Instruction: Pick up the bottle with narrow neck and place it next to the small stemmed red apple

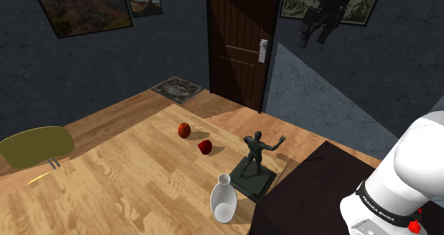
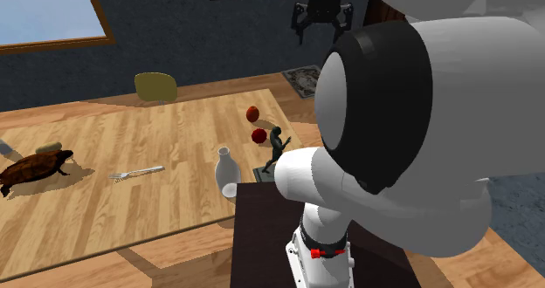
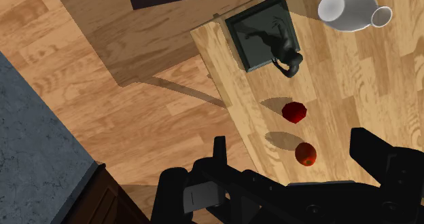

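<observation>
White arm (image 1: 407, 171) looms closest. Its black jaws hang high above the figurine (image 1: 255, 154), spread wide, holding nothing. On the desk (image 1: 128, 187), the white bottle (image 1: 223, 199) stands upright just beside the figurine; an orange-red apple (image 1: 184, 129) and a dark red apple (image 1: 205, 147) lie near its other side.

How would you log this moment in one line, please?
phase: pre-grasp | claw: open, high above table | bottle: upright, untouched, beside statue | red fruits: two, apart from bottle

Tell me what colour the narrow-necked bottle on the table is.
White; the bottle shows best in the shoulder view.
</observation>
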